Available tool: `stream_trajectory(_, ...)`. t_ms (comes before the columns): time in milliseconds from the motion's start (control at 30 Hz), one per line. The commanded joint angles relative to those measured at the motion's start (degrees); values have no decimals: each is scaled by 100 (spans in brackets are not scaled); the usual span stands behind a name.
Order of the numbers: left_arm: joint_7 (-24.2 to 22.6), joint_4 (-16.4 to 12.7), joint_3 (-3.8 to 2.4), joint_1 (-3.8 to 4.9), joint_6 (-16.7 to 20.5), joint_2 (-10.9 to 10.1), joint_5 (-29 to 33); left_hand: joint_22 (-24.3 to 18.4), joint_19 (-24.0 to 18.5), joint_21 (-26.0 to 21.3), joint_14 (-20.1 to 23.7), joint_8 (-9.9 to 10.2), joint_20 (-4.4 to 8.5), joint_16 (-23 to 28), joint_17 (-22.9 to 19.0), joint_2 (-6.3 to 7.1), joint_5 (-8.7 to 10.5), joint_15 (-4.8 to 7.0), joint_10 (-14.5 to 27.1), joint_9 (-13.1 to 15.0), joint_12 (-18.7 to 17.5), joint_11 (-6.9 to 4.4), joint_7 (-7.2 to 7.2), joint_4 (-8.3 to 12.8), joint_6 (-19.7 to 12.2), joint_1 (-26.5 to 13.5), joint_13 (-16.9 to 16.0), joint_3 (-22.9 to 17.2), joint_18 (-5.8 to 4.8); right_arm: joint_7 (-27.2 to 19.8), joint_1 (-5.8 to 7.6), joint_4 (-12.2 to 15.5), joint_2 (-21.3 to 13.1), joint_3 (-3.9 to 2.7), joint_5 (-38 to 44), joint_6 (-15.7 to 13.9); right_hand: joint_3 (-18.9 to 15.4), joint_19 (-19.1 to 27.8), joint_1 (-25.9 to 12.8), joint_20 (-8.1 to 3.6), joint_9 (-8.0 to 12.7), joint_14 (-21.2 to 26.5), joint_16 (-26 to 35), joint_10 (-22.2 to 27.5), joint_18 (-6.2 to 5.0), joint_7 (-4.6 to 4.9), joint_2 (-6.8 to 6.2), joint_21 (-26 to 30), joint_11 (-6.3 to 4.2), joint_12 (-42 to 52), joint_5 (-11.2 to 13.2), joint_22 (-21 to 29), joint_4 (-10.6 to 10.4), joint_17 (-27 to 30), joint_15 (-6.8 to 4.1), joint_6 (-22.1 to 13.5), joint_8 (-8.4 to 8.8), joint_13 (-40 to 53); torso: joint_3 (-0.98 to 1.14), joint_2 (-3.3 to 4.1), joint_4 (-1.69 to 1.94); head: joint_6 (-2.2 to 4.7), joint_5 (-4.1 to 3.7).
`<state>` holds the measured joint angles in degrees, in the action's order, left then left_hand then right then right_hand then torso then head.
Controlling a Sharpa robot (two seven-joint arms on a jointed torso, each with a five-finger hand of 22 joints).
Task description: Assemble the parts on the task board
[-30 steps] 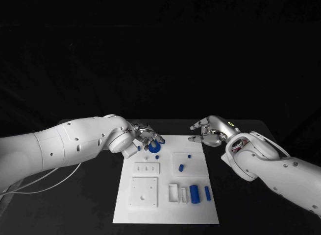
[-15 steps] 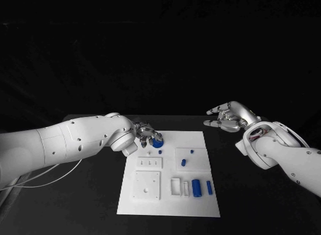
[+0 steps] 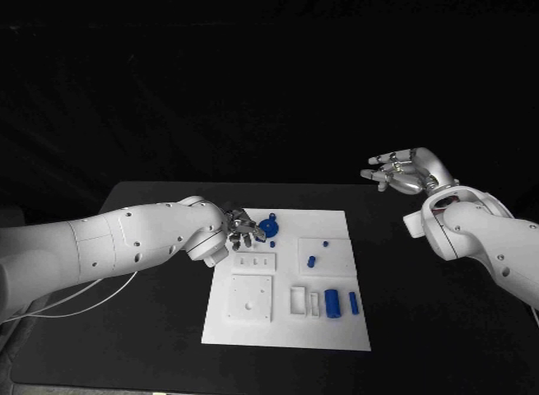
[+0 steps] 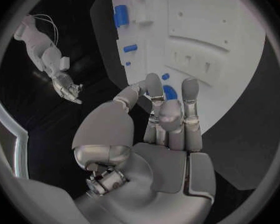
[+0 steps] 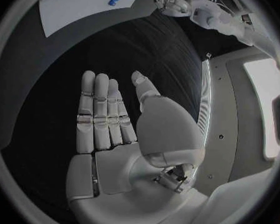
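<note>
The white task board [image 3: 290, 331] lies mid-table. A round blue part [image 3: 271, 224] sits near its far left corner. My left hand [image 3: 243, 232] hovers just beside that part with fingers partly curled and a small blue part gripped. In the left wrist view the round part [image 4: 170, 92] shows between the fingers [image 4: 190, 92], lying on the board [image 4: 230, 67]. Two small blue pegs [image 3: 311, 262] and two blue cylinders [image 3: 332, 302] rest on the board's right half. My right hand [image 3: 402, 173] is raised beyond the table's far right corner, and its palm [image 5: 112, 134] is flat and empty.
White moulded blocks with holes and slots [image 3: 250, 296] occupy the board's left half. A pale cable [image 3: 67, 303] trails on the table under my left arm. Black tabletop [image 3: 435, 329] stretches to the right of the board.
My right hand has lifted away from the board, back and to the right. My left hand's fingers have moved off the round blue part, which now lies on the board.
</note>
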<state>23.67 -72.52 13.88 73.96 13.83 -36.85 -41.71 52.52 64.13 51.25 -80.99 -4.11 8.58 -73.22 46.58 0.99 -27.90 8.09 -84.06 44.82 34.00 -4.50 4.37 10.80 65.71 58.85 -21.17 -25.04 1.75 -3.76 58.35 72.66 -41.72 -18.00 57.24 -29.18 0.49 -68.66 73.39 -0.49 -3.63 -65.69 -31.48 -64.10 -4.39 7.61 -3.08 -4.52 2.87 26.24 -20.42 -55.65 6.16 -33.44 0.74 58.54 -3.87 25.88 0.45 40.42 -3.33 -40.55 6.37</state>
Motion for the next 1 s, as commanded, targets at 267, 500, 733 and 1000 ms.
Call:
stream_trajectory(267, 186, -17, -1, -291, 487, 0, -314, 198, 81, -137, -68, 5, -43, -12, 91, -75, -22, -16, -276, 1112, 75, -60, -692, 38, 1185, -60, 34, -8, 109, -947, 125, -275, 145, -13, -1636, 6, 254, 572, -193, 503, 11, -196, 1991, -336, -46, 117, 163, 56, 332, -2166, -110, 3778, 390, 2935, 443, -250, 33, -2236, -18, 7, -2, -110, -18)
stream_trajectory(500, 207, 17, -1, -384, 476, 15, -412, 352, 119, -239, -82, -8, -53, -47, 157, -71, -118, -17, -275, 1120, 124, -63, -699, 76, 1212, -83, 36, -16, 117, -1073, 154, -329, 179, -14, -1774, 8, 181, 447, -262, 518, 14, -184, 2200, -295, -31, 119, 222, -150, 350, -2195, -149, 4935, 501, 2957, 473, -277, 39, -2243, -20, -4, -10, -168, -6)
stream_trajectory(733, 168, 63, 0, -429, 450, 60, -473, 474, 161, -331, -94, -9, -59, -52, 166, -73, -169, -16, -275, 1166, 150, -65, -704, 106, 1225, -123, 42, -35, 127, -1136, 164, -343, 207, -14, -1800, 8, 244, 418, -299, 497, 10, -219, 2180, -352, -39, 99, 237, -247, 328, -2207, -185, 5015, 546, 2956, 457, -119, 35, -2246, -23, -5, -10, -189, -10)
stream_trajectory(1000, 233, 125, 0, -439, 203, 112, -619, 589, 198, -404, -105, -15, -73, -108, 236, -71, -168, -18, -274, 1245, 211, -70, -712, 111, 1247, -119, 36, -30, 136, -1159, 166, -360, 223, -14, -1806, 6, 287, 414, -326, 496, 9, -230, 2182, -358, -47, 97, 243, -291, 327, -2208, -197, 5065, 571, 2956, 454, -100, 35, -2247, -17, -4, -10, -211, -37)
